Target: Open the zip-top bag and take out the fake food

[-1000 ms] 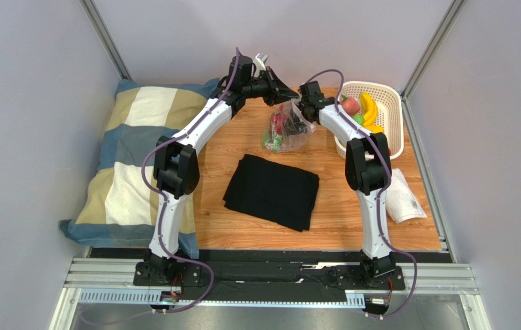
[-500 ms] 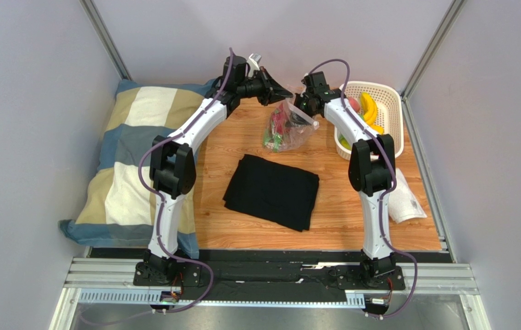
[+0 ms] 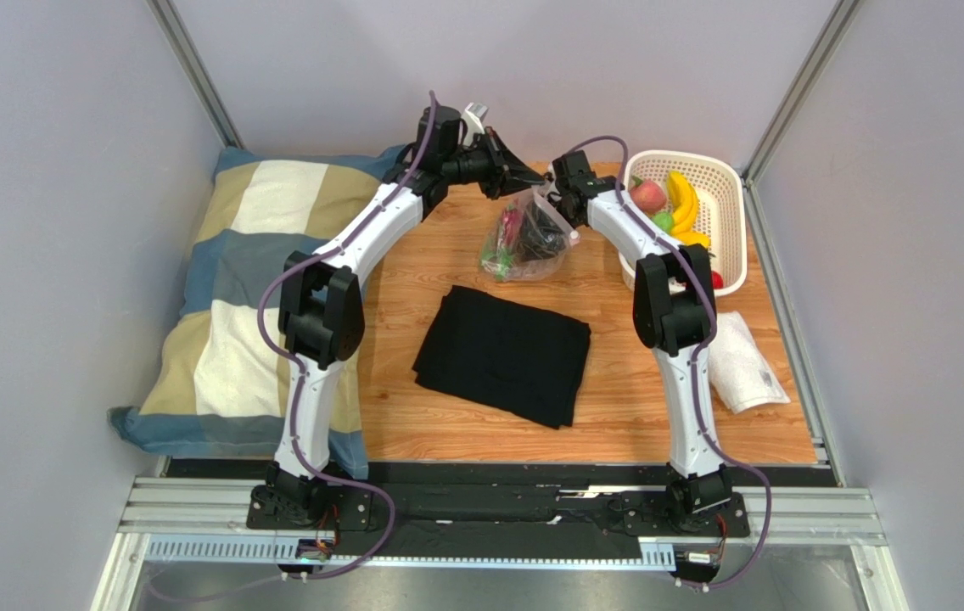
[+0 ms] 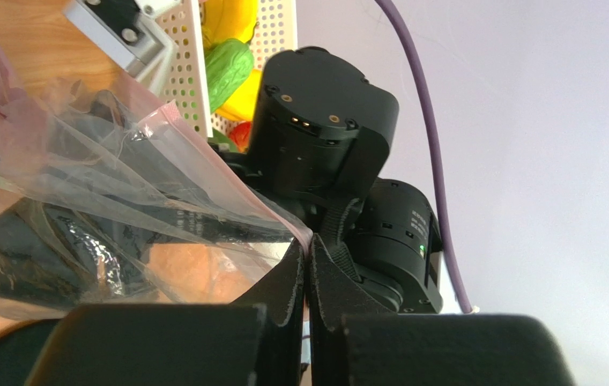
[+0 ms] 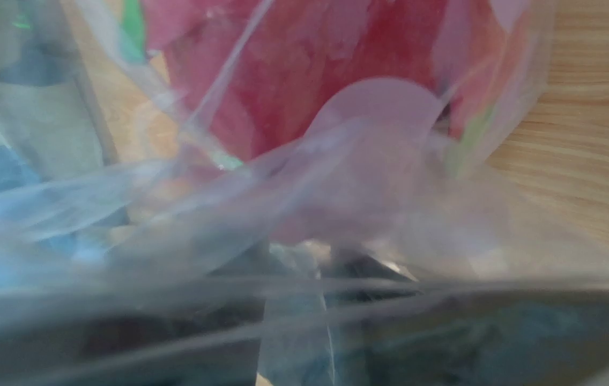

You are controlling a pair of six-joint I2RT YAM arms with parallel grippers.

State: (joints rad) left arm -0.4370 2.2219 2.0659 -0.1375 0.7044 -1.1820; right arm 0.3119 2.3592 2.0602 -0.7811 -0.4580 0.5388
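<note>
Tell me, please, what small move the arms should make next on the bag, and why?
Probably open the right gripper's jaws wider inside the bag to take the fake food. The left gripper has jaws shut on the zip-top bag at its pinkish edge, the right gripper reaches into the bag, its jaws opening, and the fake food lies inside.

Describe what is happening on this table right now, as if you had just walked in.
Two robot arms are working on the zip-top bag at the far side of the wooden table. The left arm's jaws are shut on its pink-edged top corner. The right arm's jaws are inside the bag; they are opening. Red and green fake food is inside the bag; more lies in the white basket.
</note>
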